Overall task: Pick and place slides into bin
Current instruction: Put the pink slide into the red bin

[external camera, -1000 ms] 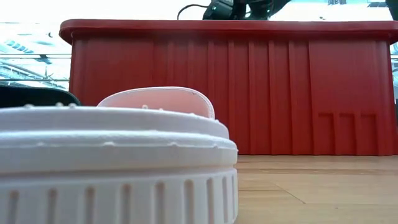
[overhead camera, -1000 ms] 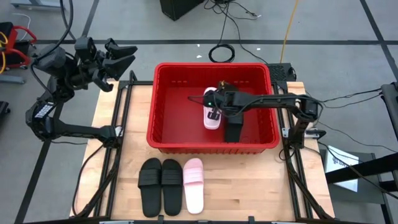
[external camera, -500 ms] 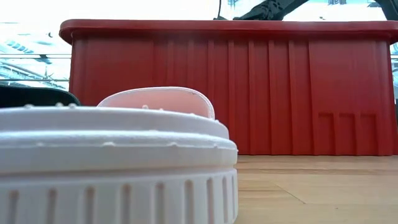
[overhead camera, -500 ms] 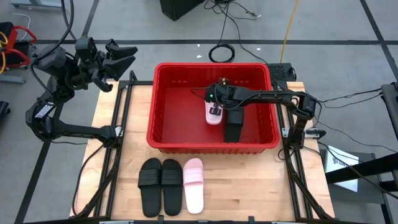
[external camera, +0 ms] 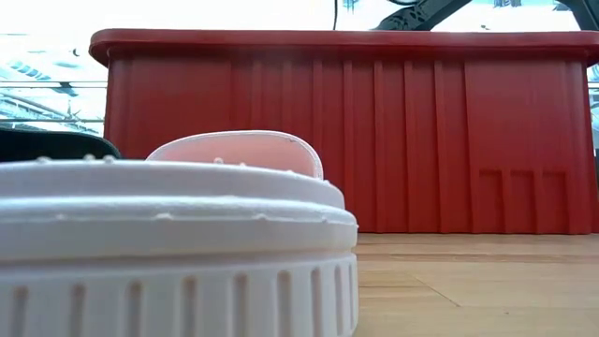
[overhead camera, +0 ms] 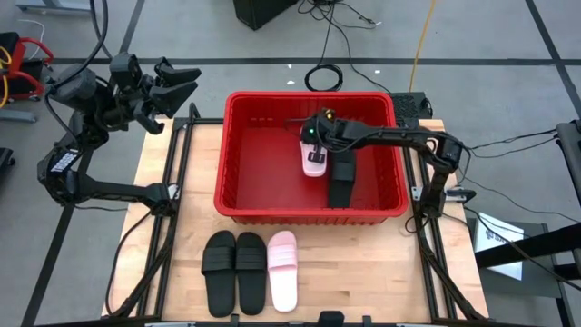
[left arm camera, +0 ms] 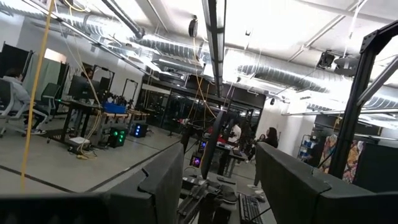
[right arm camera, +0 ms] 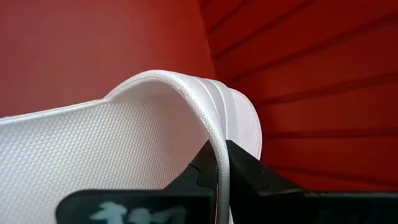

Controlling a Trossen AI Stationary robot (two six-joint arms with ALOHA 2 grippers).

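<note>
So since a second ago the pink slide (overhead camera: 315,161) has slid toward the bin's (overhead camera: 238,102) far wall, carried along by the right gripper (overhead camera: 314,138), which has pulled back that way too. It's inside the bin, just beside a black slide (overhead camera: 340,177) lying on the bin floor.

The right wrist view shows the grip nicely: the fingers (right arm camera: 244,171) are pinched tight on the thin edge of the strap (right arm camera: 186,99), one each side, with the bin's red wall right behind. We'd guess these things are light foam, a bit squishy and bendy, textured enough not to be slippery. Nothing fragile, so dropping it in is fine. The strap arch is the obvious handle since it stands up off the sole; grabbing the flat sole from above would be way harder.

Outside the bin, on the table (overhead camera: 381,272) in front of its near wall, we still have two black slides (overhead camera: 235,271) and another pink one (overhead camera: 282,269) lined up side by side.

The left gripper (overhead camera: 177,82) is parked up in the air, well off the bin's left side, fingers spread apart and holding nothing.
</note>
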